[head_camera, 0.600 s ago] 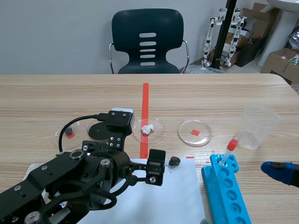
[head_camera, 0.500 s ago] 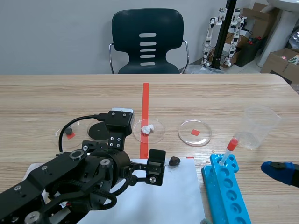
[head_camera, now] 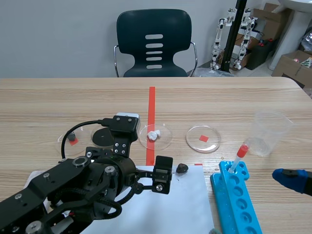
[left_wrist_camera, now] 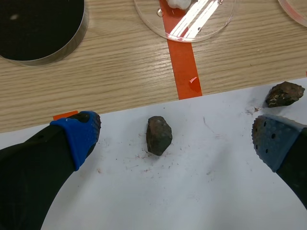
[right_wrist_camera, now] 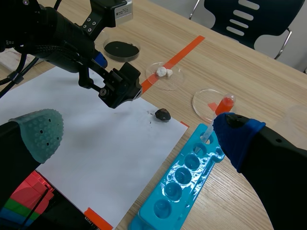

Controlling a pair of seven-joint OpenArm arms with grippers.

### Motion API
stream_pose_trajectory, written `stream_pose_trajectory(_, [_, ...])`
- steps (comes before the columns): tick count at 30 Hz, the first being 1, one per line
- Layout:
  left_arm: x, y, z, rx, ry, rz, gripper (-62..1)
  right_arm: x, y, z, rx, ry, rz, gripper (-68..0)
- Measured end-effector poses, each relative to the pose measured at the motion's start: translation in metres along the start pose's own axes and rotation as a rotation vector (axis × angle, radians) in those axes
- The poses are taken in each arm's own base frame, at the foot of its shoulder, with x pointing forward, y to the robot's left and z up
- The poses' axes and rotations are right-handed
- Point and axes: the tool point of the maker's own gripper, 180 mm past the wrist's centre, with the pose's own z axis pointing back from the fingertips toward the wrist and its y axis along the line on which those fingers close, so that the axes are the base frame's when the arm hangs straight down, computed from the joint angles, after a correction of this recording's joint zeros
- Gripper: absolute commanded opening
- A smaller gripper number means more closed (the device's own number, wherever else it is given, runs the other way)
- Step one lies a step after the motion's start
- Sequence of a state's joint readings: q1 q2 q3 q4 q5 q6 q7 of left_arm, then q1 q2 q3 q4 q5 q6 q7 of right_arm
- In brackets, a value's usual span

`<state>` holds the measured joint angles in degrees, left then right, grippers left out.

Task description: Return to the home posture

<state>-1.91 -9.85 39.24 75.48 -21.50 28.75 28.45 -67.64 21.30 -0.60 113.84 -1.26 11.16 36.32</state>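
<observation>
Your left gripper (left_wrist_camera: 176, 138) hangs low over the white paper (left_wrist_camera: 201, 191). It points out toward the red tape line (left_wrist_camera: 182, 67). Its fingers are wide apart and hold nothing. A small dark rock (left_wrist_camera: 159, 135) lies between them, with its long side pointing the same way. Your right gripper (right_wrist_camera: 139, 134) is wide open and empty too, near the blue rack (right_wrist_camera: 184, 179).

Stones, dishes and tubes on a wooden table (head_camera: 58, 97)

A white sheet (head_camera: 170, 204) lies at the near edge, with one dark stone (left_wrist_camera: 159, 135) on it and another (head_camera: 182, 168) at its far right corner. Beyond it, a petri dish (head_camera: 165, 140) of white lumps sits on the tape line, with a second dish (head_camera: 195, 141) beside it. Toward the right edge stand a blue rack (head_camera: 236, 200), a red-capped tube (head_camera: 239, 156) and a clear cup (head_camera: 268, 131).
</observation>
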Motion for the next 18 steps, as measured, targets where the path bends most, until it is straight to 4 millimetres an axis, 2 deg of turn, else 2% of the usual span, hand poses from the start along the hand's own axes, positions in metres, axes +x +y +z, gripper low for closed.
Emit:
stream_pose_trajectory(5, [0.0,0.0,0.0,-0.001,0.0,-0.001,1.4,0.0,0.0,0.0,0.0,0.0,0.0,0.4])
stream_pose_trajectory(11, [0.009,-0.014,0.004,-0.08,-0.066,-0.134,1.4,0.0,0.0,0.0,0.0,0.0,0.0,0.4])
stream_pose_trajectory(18, [0.031,0.0,0.037,-0.1,-0.194,-0.087,1.4,0.0,0.0,0.0,0.0,0.0,0.0,0.4])
